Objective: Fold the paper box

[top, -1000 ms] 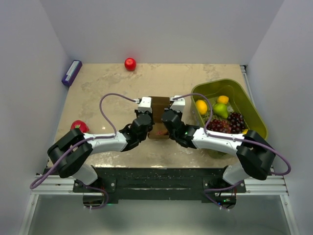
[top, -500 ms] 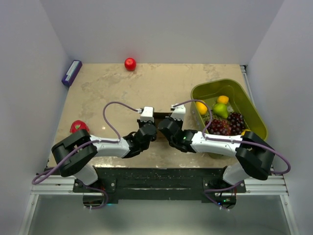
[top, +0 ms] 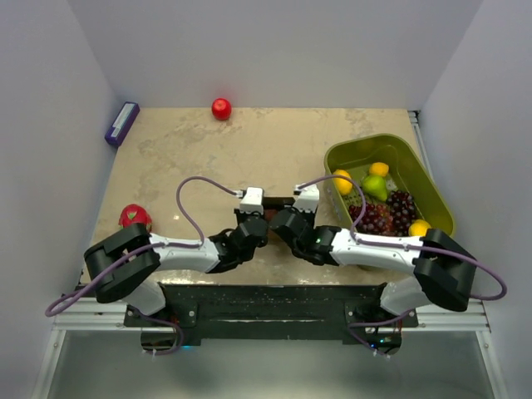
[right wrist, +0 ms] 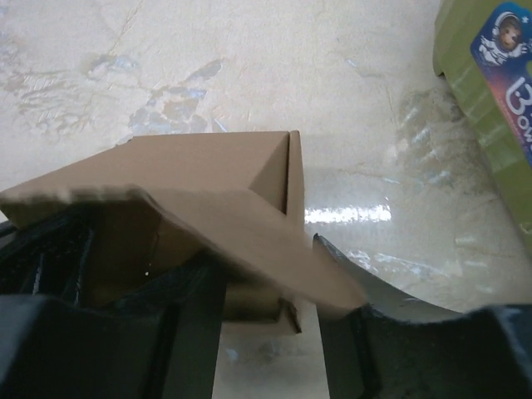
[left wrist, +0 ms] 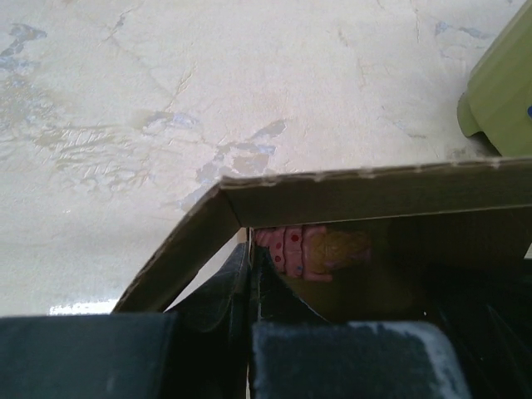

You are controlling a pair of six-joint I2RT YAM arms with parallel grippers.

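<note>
The paper box [top: 281, 202] stands on the worktop [top: 191, 158] near the front edge, about midway across. It is hemmed in by both sets of fingers, so only a dark brown sliver of it shows from above. The left fingers [top: 263, 214] are clenched on the box's left wall. In the left wrist view the 2 of them meet with just a thin cardboard edge between them, and the far wall runs across above, with a small pink toy lying inside the box. The right fingers [top: 289, 216] straddle a slanted flap [right wrist: 249, 233] at a corner of the box, 1 under it and 1 beside its edge. They are open and do not grip it. A green basket [top: 391, 140] sits to the right of the box, holding grapes [top: 391, 208] and other fruit. A red ball [top: 221, 108] lies at the far edge, and a purple block [top: 122, 123] sits in the far left corner
</note>
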